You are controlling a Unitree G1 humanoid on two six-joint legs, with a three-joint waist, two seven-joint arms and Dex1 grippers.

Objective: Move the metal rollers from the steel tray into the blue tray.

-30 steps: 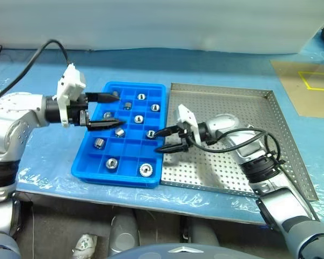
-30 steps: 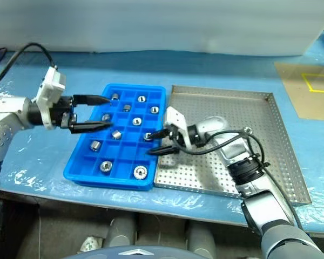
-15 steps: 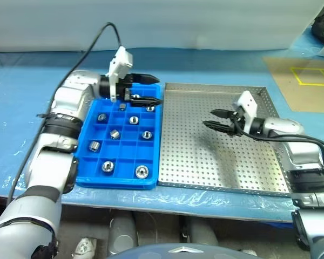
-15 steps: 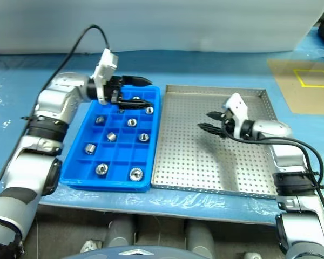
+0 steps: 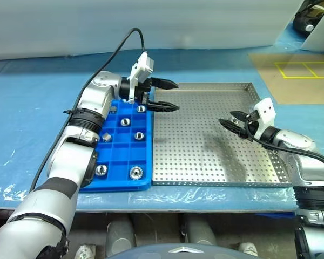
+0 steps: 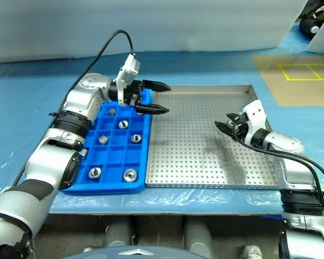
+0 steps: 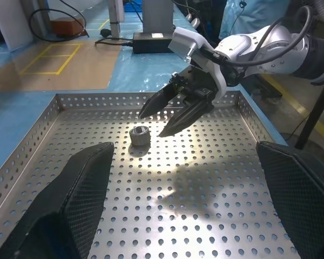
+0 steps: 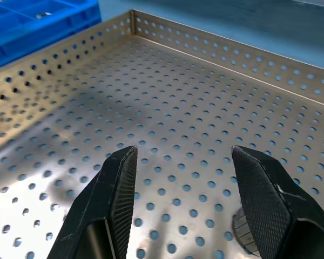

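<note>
Across the centre of the head view lies the steel tray (image 5: 205, 162), its perforated floor nearly bare, with the blue tray (image 5: 119, 162) touching its left rim; several metal rollers (image 5: 134, 172) already sit singly in the blue compartments, which we take to mean most of the job is done; one roller (image 7: 140, 135) remains on the steel floor, seen from the left wrist just beside the tips of the right gripper (image 5: 232, 122), and a sliver of what may be the same piece shows beside one finger in the right wrist view. We hold our left gripper (image 5: 167, 95) at the upper middle of the frame, over the seam between the two trays, its black fingers spread wide and empty, pointing across the steel tray, presumably parked out of the way after a drop; our right gripper hovers at the right side of the steel tray, fingers parted about halfway and carrying nothing, aimed low toward the floor, a stance that suits closing on the last roller; we judge that pickup to be the step in hand.
</note>
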